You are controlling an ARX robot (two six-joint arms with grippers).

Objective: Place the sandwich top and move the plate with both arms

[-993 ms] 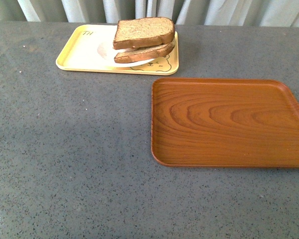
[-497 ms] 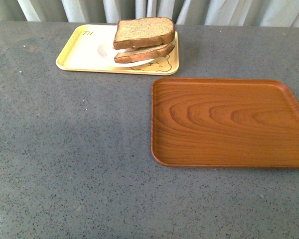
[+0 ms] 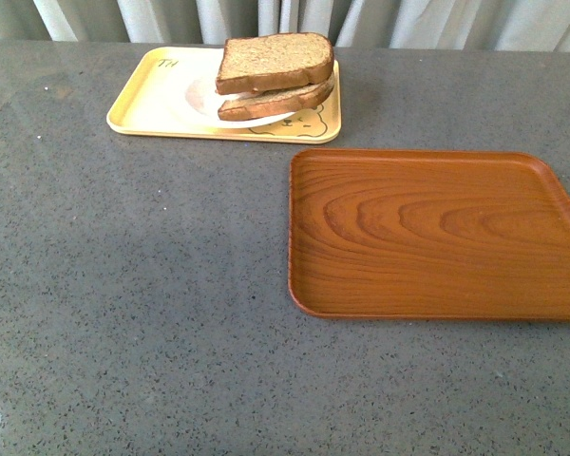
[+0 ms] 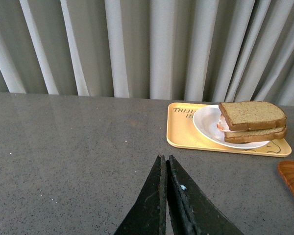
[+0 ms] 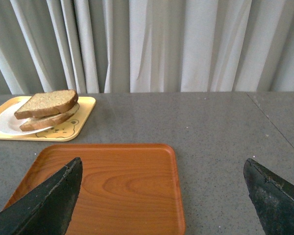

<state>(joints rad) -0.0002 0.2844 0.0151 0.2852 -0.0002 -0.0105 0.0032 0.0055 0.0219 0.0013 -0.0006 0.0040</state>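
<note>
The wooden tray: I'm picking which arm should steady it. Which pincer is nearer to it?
Right. The right pincer hangs open just above the wooden tray's near edge. The left pincer, shut, hovers over bare table, with only the tray's corner at the edge of its view.

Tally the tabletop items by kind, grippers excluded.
Bread slices: 2, the sandwich top on a lower slice
Plates: 1, white plate
Trays: 2, yellow tray and wooden tray
Total: 5
</note>
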